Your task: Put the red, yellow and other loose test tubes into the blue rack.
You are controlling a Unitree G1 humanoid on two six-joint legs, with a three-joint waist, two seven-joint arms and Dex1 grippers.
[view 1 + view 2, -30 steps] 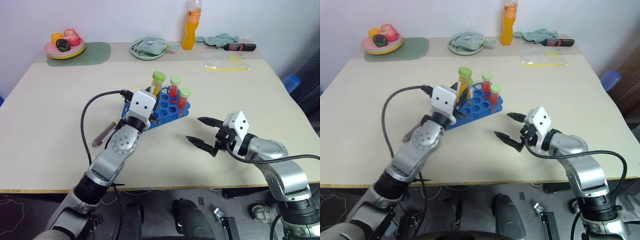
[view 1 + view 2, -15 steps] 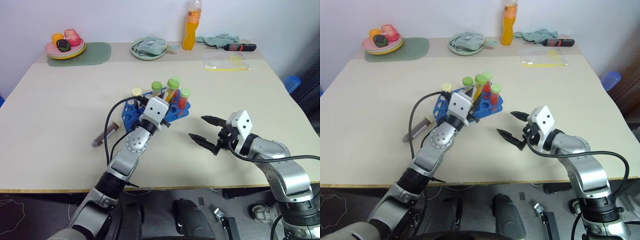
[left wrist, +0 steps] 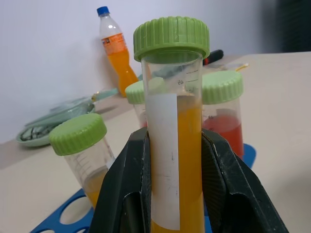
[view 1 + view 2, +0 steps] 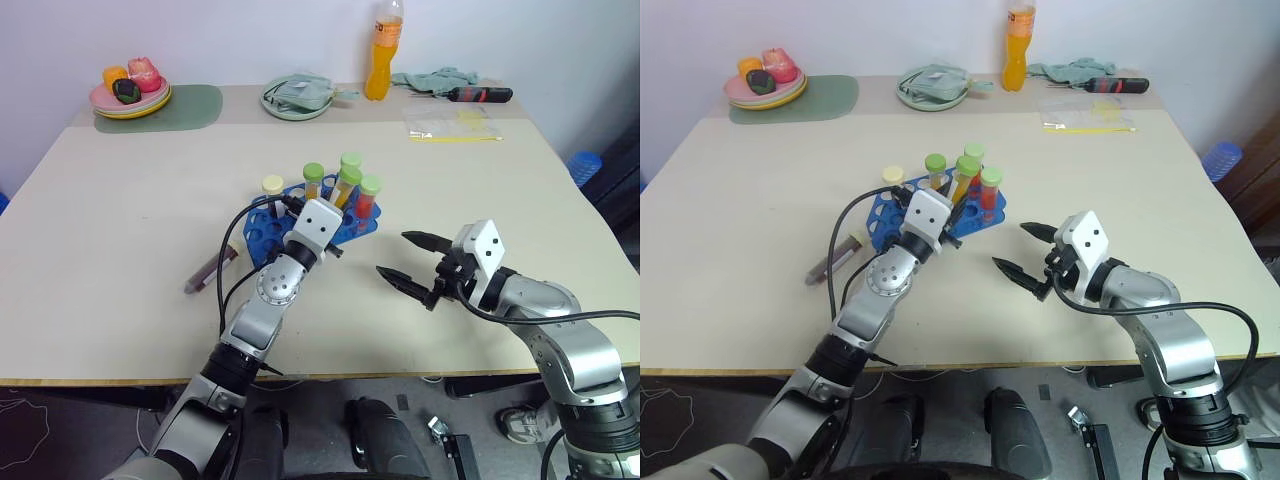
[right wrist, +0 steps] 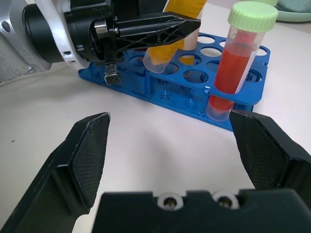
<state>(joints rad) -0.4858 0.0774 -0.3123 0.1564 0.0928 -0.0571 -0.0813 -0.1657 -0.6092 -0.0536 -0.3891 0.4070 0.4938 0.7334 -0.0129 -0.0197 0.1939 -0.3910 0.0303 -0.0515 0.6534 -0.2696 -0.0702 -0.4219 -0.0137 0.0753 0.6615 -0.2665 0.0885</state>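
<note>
While the left gripper (image 3: pixel 177 160) clamps a green-capped tube of yellow liquid (image 3: pixel 176 145) between its black fingers, the tube leans over the blue rack (image 5: pixel 194 92), which sits near the middle of the table (image 4: pixel 120 230) just ahead of both arms. Seen from the right wrist, the tube's lower end sits at, or already partly inside, a hole in the near row of the rack; how deep it goes cannot be told. So the step in hand looks like the seating of this yellow tube. Several tubes already stand in the rack: a red one with a green cap (image 5: pixel 238 58) at the end nearest the right arm, more green-capped ones behind it, and a pale-capped one (image 4: pixel 272 186) at the far left end. The right gripper (image 4: pixel 405 262) hovers beside the rack with its jaws spread wide and nothing between them. One dark tube (image 4: pixel 210 268) lies loose on the table to the left of the rack, so the task is not finished. The next move probably calls for righting the yellow tube, pushing it down until it rests in its hole, then letting go without knocking its neighbours.
</note>
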